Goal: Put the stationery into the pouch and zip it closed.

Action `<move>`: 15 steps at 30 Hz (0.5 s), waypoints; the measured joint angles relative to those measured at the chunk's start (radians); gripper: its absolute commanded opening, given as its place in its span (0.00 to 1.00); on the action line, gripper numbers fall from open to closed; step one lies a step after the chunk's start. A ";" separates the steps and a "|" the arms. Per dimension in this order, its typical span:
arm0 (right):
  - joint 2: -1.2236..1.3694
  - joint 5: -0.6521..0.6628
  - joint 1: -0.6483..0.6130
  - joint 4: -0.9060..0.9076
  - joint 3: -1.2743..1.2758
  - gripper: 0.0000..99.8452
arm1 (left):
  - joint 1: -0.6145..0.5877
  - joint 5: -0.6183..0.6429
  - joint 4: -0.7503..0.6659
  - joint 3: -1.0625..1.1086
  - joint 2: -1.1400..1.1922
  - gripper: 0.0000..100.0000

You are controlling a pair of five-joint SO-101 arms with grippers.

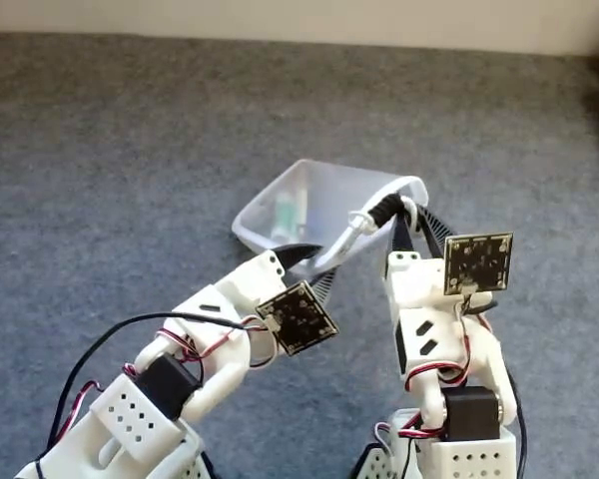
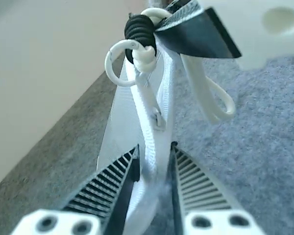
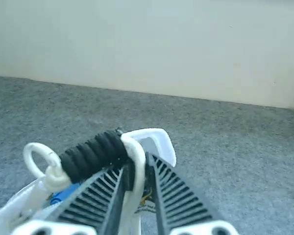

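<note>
The pouch (image 1: 319, 195) hangs between the two grippers above the carpet. It is soft, light, slippery plastic. The right hand (image 3: 139, 161) is clenched on its end cord (image 3: 90, 154). The left hand (image 2: 154, 148) is open around the stiffer zipper edge (image 2: 147, 122), which is the best hold.

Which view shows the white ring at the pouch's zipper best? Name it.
Left wrist view: the white ring faces the camera, whole. The right wrist view shows it at an angle; the high view shows it tiny.
</note>
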 measured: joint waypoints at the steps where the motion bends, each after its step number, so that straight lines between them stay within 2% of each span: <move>1: 0.000 0.000 -0.002 0.000 0.000 0.00 | 0.000 0.000 0.000 0.005 0.000 0.11; 5: 0.000 0.000 -0.003 0.000 0.000 0.00 | -0.005 0.000 0.000 0.028 0.002 0.10; 8: 0.000 0.000 -0.003 0.000 0.000 0.00 | -0.009 0.000 0.000 0.028 0.002 0.01; 15: -0.002 0.000 -0.006 0.000 0.000 0.00 | -0.009 0.000 0.002 0.028 0.002 0.00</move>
